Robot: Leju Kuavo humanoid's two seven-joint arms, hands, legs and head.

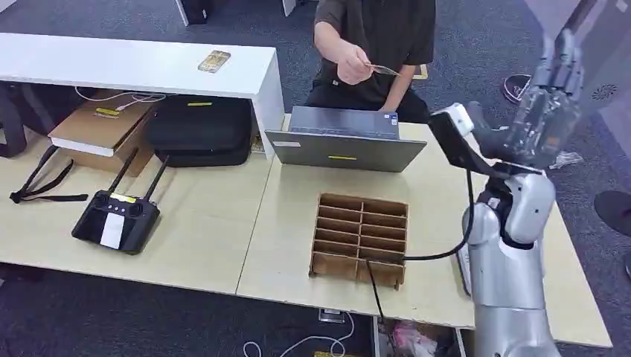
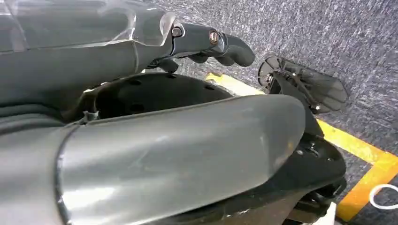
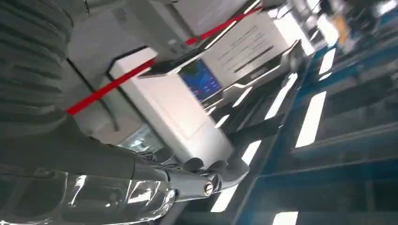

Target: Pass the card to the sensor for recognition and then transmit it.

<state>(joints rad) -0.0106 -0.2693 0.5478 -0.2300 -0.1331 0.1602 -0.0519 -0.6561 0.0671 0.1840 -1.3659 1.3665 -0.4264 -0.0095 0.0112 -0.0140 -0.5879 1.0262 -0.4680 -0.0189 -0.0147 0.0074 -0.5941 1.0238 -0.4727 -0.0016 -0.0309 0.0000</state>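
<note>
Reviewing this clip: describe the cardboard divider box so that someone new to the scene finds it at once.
On the pale wooden table, look in front of the grey laptop. The cardboard divider box lies there, its rows of open slots setting it apart; a black cable runs from its near edge.

This looks like an office or robotics test room. Grey carpet [image 1: 476, 44] covers the floor, and a pale wooden bench [image 1: 208, 223] carries a laptop [image 1: 346, 137] at its far edge, a remote controller [image 1: 115, 219] near its left corner, a black case [image 1: 197, 130] and a cardboard box [image 1: 97, 130]. A person [image 1: 372, 44] sits behind the laptop.
</note>
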